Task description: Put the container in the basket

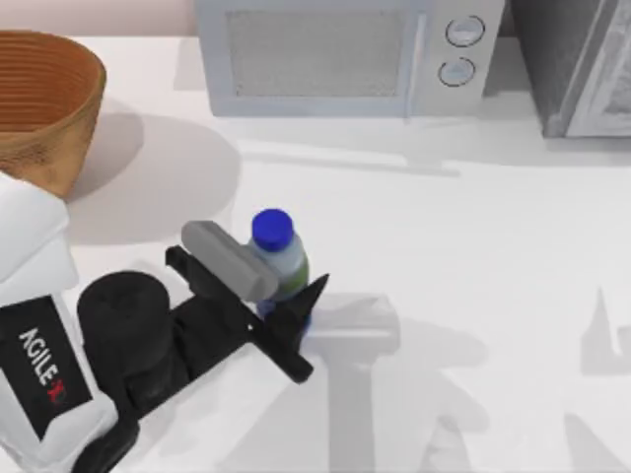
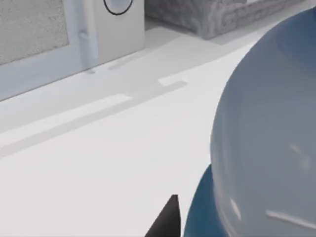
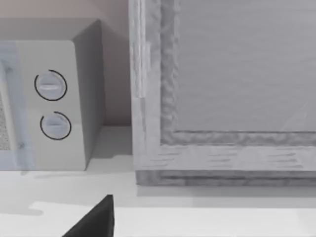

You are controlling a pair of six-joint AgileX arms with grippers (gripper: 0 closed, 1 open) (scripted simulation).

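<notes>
The left gripper (image 1: 281, 296) is clenched around the bottle (image 1: 279, 258) just left of centre in the top view, fingers low on its body, blue cap (image 1: 272, 227) upright. The basket (image 1: 44, 103) sits in the upper left corner, well apart. I'd worry the bottle could slip or tilt in such a low hold, or clip the basket's rim if carried across too low. The microwave (image 1: 340, 54) along the upper edge leaves open table (image 1: 473, 246) between; the path up-left looks free. In the right wrist view a dark fingertip (image 3: 96, 219) shows, facing the microwave; I cannot tell that claw's state.
</notes>
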